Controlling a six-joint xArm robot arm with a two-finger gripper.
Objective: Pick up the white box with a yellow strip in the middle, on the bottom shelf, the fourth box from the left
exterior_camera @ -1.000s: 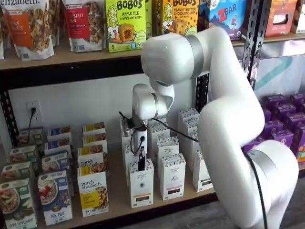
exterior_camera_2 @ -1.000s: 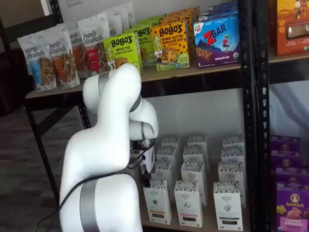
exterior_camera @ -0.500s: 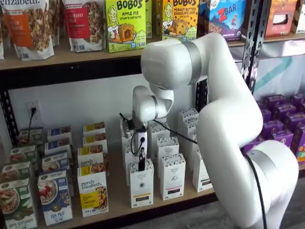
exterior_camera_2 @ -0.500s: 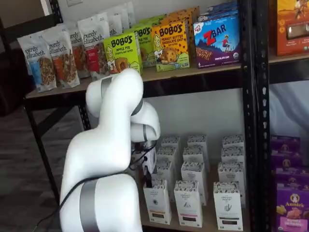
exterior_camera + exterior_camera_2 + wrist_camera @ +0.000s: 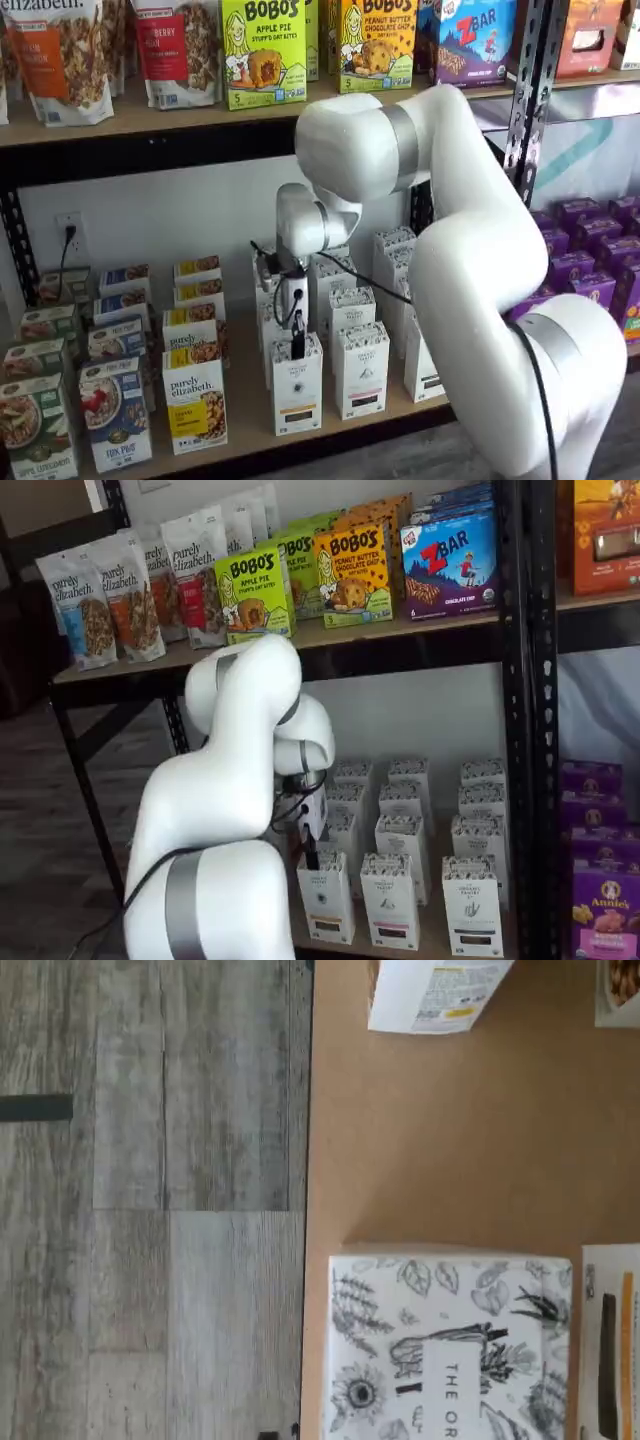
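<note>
The white box [image 5: 297, 385] with its short yellow strip stands upright at the front edge of the bottom shelf [image 5: 250, 410], first in its row of like cartons, with the purely elizabeth box [image 5: 195, 400] just to one side and a pink-strip carton [image 5: 361, 369] to the other. The gripper [image 5: 297, 340] hangs directly above its patterned top, one black finger showing side-on in both shelf views, so the frames alone do not show the gap; the fingers stand wide apart with nothing between them. The wrist view looks down on the flower-printed box top [image 5: 450, 1350], the bare shelf board and the grey plank floor [image 5: 150, 1200].

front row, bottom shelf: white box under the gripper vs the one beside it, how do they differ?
The white box carries a yellow-orange strip low on its front; the neighbouring white carton carries a pink one. The gripper hangs over the former only. Both are tall, narrow, upright, with black-patterned tops.
</note>
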